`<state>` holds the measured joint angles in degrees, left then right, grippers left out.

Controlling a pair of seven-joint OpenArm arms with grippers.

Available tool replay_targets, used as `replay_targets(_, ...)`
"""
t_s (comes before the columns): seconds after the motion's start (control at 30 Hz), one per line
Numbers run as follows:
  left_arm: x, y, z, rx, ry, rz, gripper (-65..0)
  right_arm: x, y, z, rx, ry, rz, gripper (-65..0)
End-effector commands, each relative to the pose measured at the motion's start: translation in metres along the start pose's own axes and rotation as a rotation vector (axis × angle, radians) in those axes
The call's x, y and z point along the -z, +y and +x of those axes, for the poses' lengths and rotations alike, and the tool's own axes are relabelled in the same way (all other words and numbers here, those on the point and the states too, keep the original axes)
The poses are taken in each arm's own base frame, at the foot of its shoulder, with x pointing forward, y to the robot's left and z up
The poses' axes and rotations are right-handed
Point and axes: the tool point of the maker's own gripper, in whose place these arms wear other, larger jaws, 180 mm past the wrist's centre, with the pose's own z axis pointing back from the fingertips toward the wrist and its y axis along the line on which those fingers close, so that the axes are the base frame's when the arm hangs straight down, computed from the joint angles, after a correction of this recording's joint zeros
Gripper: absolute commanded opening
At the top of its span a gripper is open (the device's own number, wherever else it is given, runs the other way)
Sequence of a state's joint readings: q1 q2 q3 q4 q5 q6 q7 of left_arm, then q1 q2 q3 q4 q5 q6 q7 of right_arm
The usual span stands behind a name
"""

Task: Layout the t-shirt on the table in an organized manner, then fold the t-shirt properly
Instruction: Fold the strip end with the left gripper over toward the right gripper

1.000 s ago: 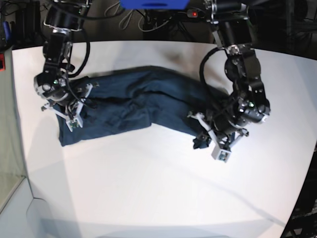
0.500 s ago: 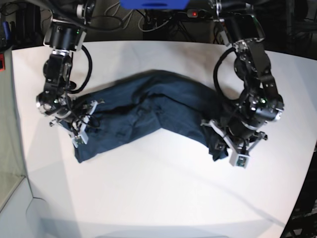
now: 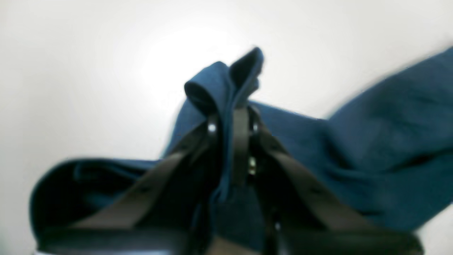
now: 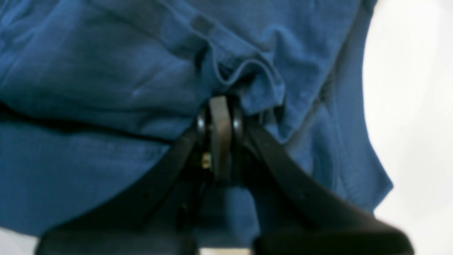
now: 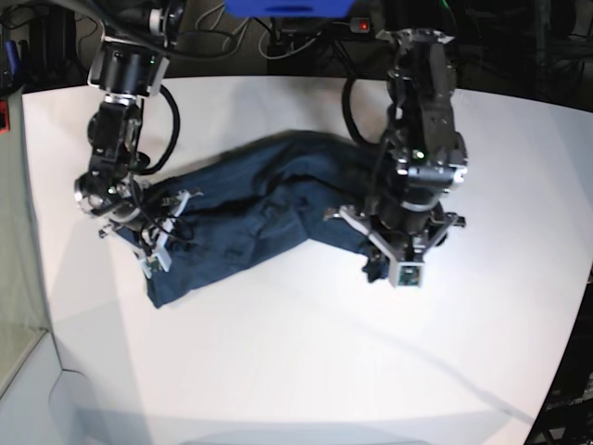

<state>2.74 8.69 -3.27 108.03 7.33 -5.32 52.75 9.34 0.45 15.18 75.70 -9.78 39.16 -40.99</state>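
The dark navy t-shirt (image 5: 259, 199) lies bunched in a long crumpled band across the white table (image 5: 306, 371). In the base view my left gripper (image 5: 378, 264) is at the band's right end. The left wrist view shows it (image 3: 235, 106) shut on a raised fold of the t-shirt (image 3: 371, 141), above the table (image 3: 88, 71). My right gripper (image 5: 165, 236) is at the band's left end. In the right wrist view it (image 4: 220, 106) is shut on a pinch of the t-shirt (image 4: 106, 88), with the table (image 4: 407, 106) showing at the right.
Beyond the table's far edge are dark equipment, cables and a blue object (image 5: 287, 7). The table's curved edge runs down the right side. A drop-off with a lower pale surface (image 5: 18, 371) lies at the left.
The left gripper swung outward, then back toward the table's middle, carrying its end of the shirt. The right gripper moved toward the front edge, dragging its end along. Both stayed shut.
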Motion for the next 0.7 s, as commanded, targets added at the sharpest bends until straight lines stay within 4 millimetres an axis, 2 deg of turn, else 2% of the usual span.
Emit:
replay_targets(0.0, -0.004, -0.004, 0.015, -0.002, -0.059, 0.009, -64.1, 0.003, 0.008, -0.023, -0.02, 0.105, 0.019, -65.0)
replay_targets(0.27, -0.005, -0.041, 0.001, 0.008, -0.034, -0.051, -64.1, 0.003, 0.009, -0.024, -0.019, 0.107, 0.02, -65.0)
replay_targets(0.37, 0.002, -0.067, -0.016, 0.05, 0.016, -0.111, -64.0, 0.003, 0.009, -0.024, -0.019, 0.107, 0.02, -65.0)
replay_targets(0.4, 0.002, -0.081, -0.02, 0.074, 0.027, -0.143, -64.0, 0.003, 0.009, -0.025, -0.019, 0.108, 0.02, -65.0)
replay_targets(0.5, 0.0, -0.109, -0.029, 0.117, 0.043, -0.206, -64.0, 0.003, 0.009, -0.024, -0.02, 0.108, 0.021, -65.0)
replay_targets(0.6, -0.003, -0.113, -0.03, 0.122, 0.045, -0.217, -63.4, 0.003, 0.009, -0.024, -0.02, 0.108, 0.021, -65.0)
replay_targets(0.67, -0.002, -0.112, -0.029, 0.12, 0.042, -0.214, -60.2, 0.003, 0.009, -0.025, -0.021, 0.109, 0.019, -65.0)
